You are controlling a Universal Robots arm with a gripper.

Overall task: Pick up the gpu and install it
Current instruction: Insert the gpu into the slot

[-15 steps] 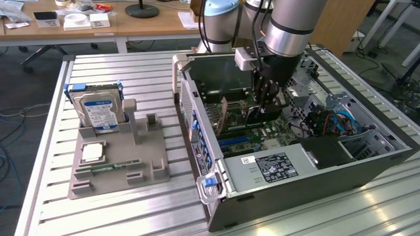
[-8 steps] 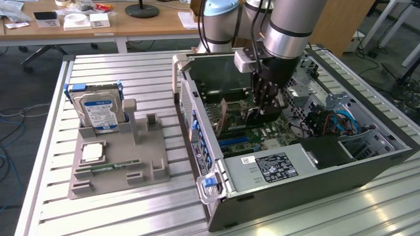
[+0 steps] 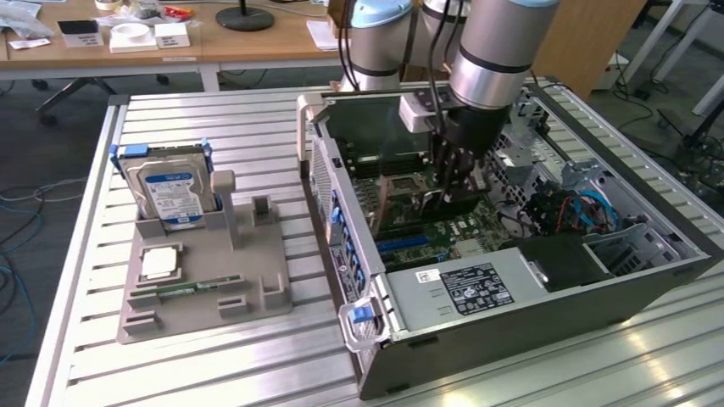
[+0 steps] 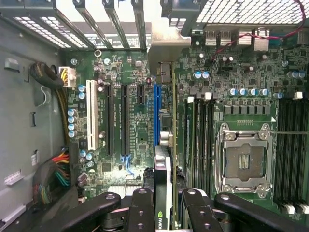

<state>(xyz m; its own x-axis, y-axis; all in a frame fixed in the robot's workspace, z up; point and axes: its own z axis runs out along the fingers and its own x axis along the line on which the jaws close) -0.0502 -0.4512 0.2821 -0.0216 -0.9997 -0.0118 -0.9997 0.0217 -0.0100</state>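
The exterior view looks down at an angle from some way off, taking in the tabletop (image 3: 226,356) and the open computer case (image 3: 531,322) beneath the end effector (image 3: 459,182). The wrist view sits just behind the end effector (image 4: 164,203), facing straight down at the motherboard (image 4: 140,130) from close range (both views share it).

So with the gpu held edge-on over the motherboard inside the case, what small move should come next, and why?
Probably a short, slow push straight toward the board. In the wrist view the gripper is shut on the gpu, which stands edge-on in line with the blue slot. In the exterior view the gripper is already deep in the open computer case. Whether the card is seated cannot be told.
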